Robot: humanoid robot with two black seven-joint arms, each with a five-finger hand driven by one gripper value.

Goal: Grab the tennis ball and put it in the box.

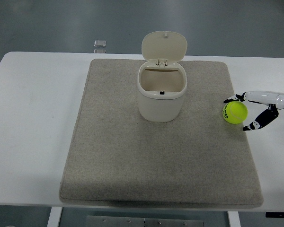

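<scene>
White table: one tennis ball, one box.

I have my right hand reaching in low from the table's right edge, white forearm lying almost level. Its fingers are spread wide: one black-tipped finger stretched out toward the far side, the thumb dropped toward the near edge, an open gap between them, gripping nothing

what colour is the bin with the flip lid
Cream, lid and body alike; the bin shows clearly in the head view.
</scene>
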